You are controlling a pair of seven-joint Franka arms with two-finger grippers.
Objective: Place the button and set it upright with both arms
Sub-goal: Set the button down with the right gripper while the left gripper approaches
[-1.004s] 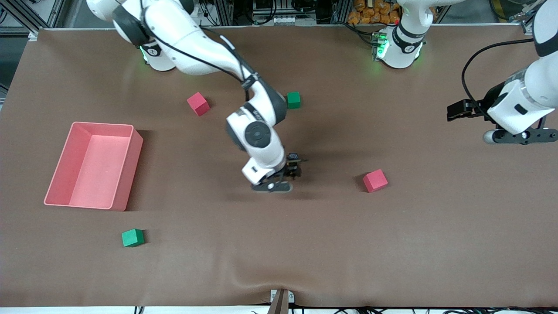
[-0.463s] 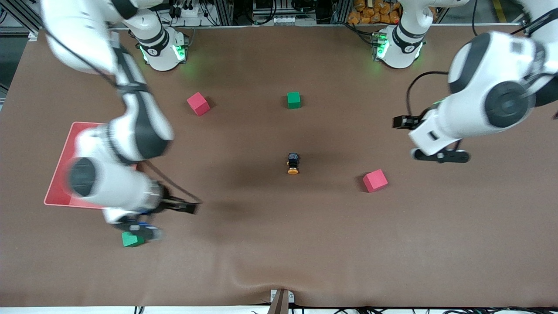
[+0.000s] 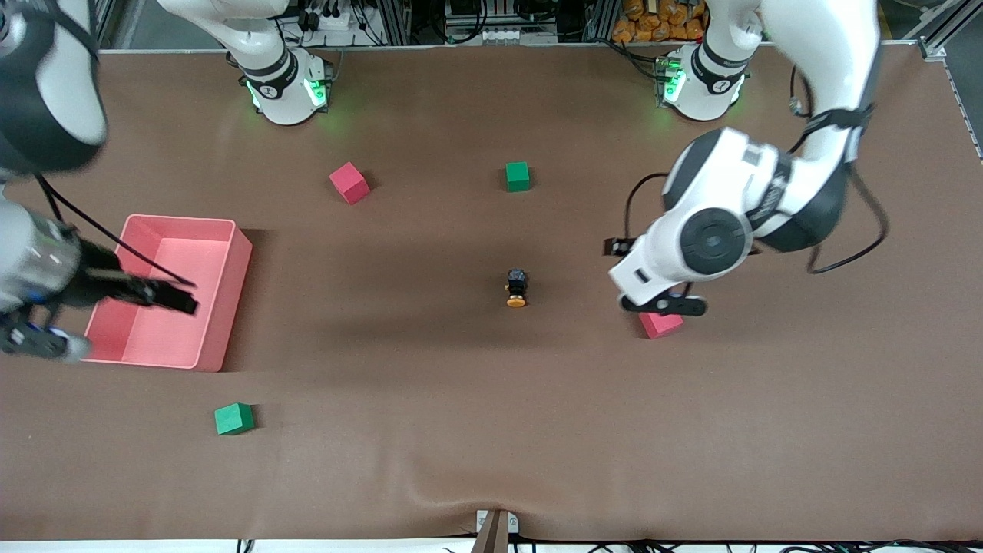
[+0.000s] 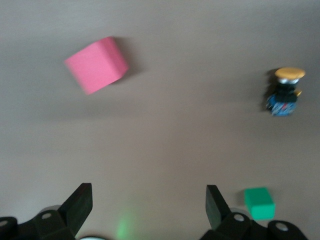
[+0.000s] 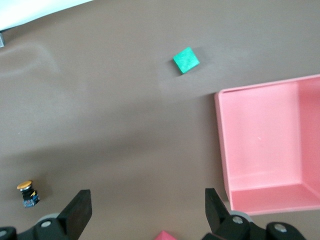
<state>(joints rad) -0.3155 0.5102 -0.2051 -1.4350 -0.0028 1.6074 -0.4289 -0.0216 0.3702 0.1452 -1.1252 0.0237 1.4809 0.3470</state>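
Observation:
The button (image 3: 516, 289) lies on its side in the middle of the table, orange cap toward the front camera, with no gripper on it. It also shows in the left wrist view (image 4: 285, 92) and small in the right wrist view (image 5: 27, 193). My left gripper (image 3: 664, 306) is open and empty in the air over a pink cube (image 3: 662, 326), toward the left arm's end from the button; its fingers (image 4: 80, 204) stand wide apart. My right gripper (image 3: 34, 340) is open and empty in the air beside the pink bin (image 3: 230, 230).
A second pink cube (image 3: 349, 183) and a green cube (image 3: 517, 176) lie nearer the bases. Another green cube (image 3: 233, 418) lies nearer the front camera than the bin. The bin (image 5: 222, 145) is empty.
My right gripper left the button lying on the table and swung away to beside the bin. My left arm moved from its end of the table in to over the pink cube.

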